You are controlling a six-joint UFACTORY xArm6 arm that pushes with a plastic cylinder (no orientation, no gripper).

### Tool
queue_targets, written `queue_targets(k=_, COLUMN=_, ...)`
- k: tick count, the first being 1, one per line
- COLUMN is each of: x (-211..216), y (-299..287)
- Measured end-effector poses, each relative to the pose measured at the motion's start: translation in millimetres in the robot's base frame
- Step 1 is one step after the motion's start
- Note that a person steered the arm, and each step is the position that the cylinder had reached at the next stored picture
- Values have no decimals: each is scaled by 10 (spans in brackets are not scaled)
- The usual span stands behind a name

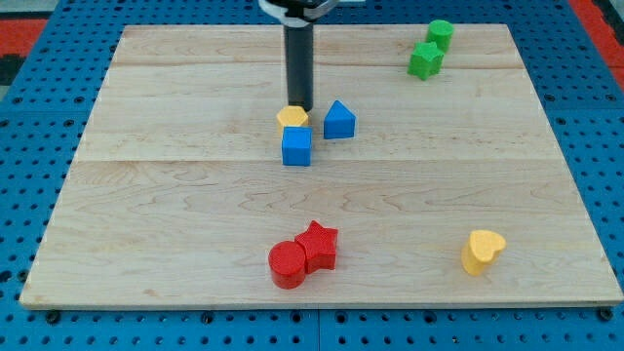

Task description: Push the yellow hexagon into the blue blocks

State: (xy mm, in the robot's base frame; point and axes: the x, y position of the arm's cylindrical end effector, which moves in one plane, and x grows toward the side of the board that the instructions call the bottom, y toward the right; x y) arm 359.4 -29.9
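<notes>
Tool first: it is a plain dark rod with no jaws to open or close, so it has hold of nothing, and my tip comes straight down from the view's top to meet the counter right at the upper edge of the yellow hexagon. Tip and hexagon look to be touching, though the rod's foot hides the exact line of contact. That yellow hexagon sits a little left of the counter's middle and in its upper half, pressed against the blue cube, which lies directly below it toward the view's bottom. Just to the hexagon's right is the blue triangular block, very near it, with perhaps a sliver of wood between them; I cannot tell for certain. Far off toward the view's top right, a green cylinder and a green star-like block stand close together. Near the view's bottom, a red cylinder and a red star touch each other, and a yellow heart rests alone at the bottom right, well apart from everything else.
</notes>
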Motion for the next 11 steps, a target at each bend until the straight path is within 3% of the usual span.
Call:
queue_targets(k=2, x=277, y=-480)
queue_targets(k=3, x=405, y=-431)
queue_targets(k=5, x=332, y=213)
queue_targets(k=6, x=513, y=619)
queue_targets(k=7, x=841, y=606)
queue_targets(k=9, x=1587, y=1981)
queue_targets(k=11, x=1139, y=1675)
